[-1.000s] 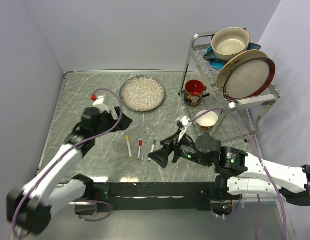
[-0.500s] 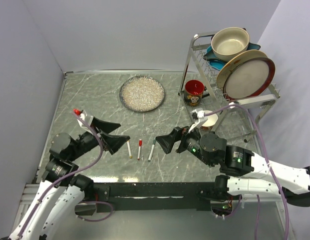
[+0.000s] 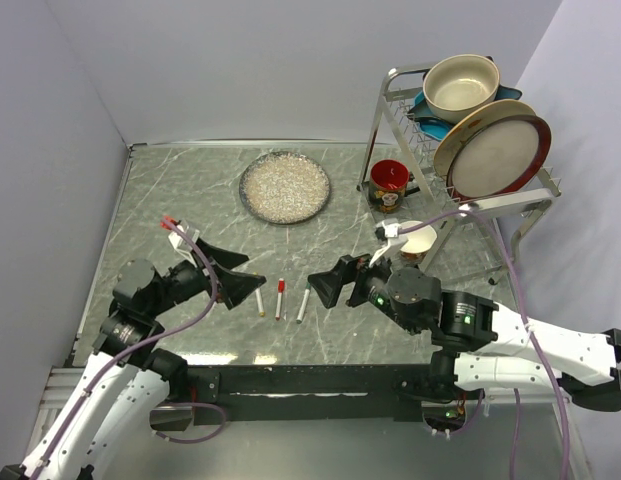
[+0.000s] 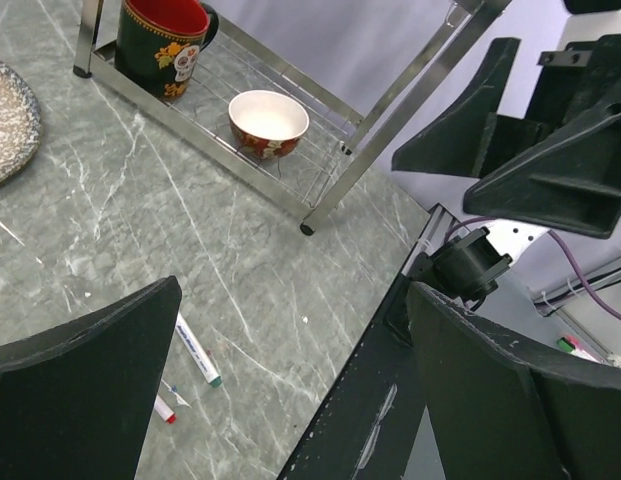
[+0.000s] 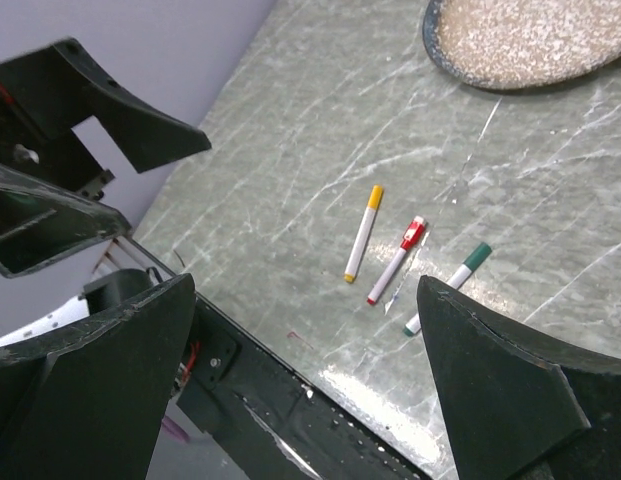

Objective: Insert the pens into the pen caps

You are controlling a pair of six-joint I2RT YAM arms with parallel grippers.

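Three white pens lie side by side on the marble table between my grippers: the yellow pen [image 3: 259, 297] [image 5: 362, 234], the red pen [image 3: 280, 298] [image 5: 395, 263] and the green pen [image 3: 304, 299] [image 5: 445, 290]. Each has its colour-matched cap on its far end: the yellow cap [image 5: 375, 191], red cap [image 5: 416, 231] and green cap [image 5: 477, 256]. My left gripper [image 3: 255, 273] [image 4: 300, 390] is open and empty, raised just left of the pens. My right gripper [image 3: 318, 288] [image 5: 310, 400] is open and empty, raised just right of them. In the left wrist view only the green pen [image 4: 197, 350] and the red pen's end [image 4: 165, 408] show.
A speckled plate [image 3: 284, 187] sits at the back centre. A metal dish rack [image 3: 390, 110] at the back right holds a red mug [image 3: 390, 185], a small bowl [image 3: 415, 238], a large bowl [image 3: 460, 85] and a plate [image 3: 495, 150]. A black rail [image 3: 310, 380] runs along the near edge.
My left gripper rose and turned, and it is still beside the pens. My right gripper shifted slightly back. The pens have not moved.
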